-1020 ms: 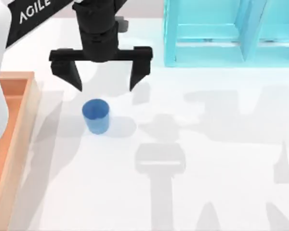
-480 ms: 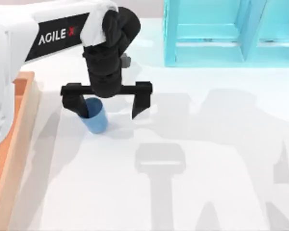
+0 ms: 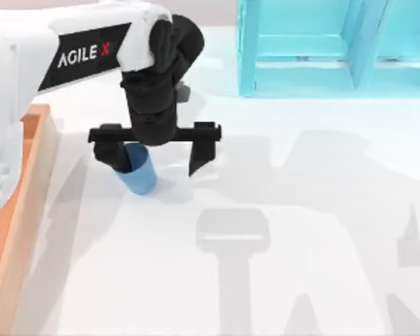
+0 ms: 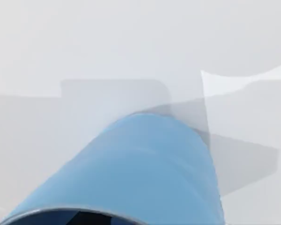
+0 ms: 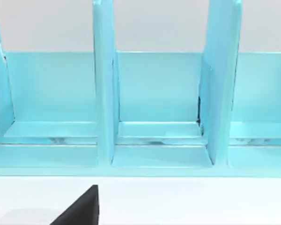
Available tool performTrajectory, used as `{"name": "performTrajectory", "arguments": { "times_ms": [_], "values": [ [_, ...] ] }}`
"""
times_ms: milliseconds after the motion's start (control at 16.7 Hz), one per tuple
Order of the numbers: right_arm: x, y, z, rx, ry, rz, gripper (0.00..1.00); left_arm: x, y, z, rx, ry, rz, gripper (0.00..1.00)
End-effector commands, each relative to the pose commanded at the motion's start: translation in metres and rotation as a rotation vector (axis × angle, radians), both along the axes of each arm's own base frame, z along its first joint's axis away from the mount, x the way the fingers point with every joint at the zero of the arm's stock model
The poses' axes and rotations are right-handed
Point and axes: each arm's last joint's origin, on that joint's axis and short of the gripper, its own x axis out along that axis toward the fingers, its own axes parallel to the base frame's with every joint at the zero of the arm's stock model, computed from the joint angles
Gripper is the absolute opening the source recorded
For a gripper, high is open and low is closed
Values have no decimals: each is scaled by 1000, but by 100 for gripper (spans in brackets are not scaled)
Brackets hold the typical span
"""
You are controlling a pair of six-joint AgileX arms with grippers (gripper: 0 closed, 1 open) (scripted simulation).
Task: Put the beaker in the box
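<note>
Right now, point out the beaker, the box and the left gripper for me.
beaker point(image 3: 141, 176): top view, on its blue side wall.
box point(image 3: 29, 183): top view, on its tan rim at the table's left.
left gripper point(image 3: 155, 155): top view, midway between the open jaws.

Beaker is looking like smooth matt blue plastic. Box is showing light wood rim, orange-brown inside. Left gripper is reading as matt black plastic. Shelf is appearing smooth turquoise, slightly glossy. Table is looking plain matt white.
</note>
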Motion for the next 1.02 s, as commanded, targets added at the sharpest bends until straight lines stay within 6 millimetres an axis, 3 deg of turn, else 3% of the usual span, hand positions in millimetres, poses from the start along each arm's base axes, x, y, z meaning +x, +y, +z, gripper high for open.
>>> {"name": "performTrajectory", "arguments": {
  "times_ms": [600, 1020],
  "values": [
    [0, 0, 0, 0, 0, 0, 100, 0, 0, 0, 0, 0, 0, 2],
    [0, 0, 0, 0, 0, 0, 100, 0, 0, 0, 0, 0, 0, 0]
  ]
}}
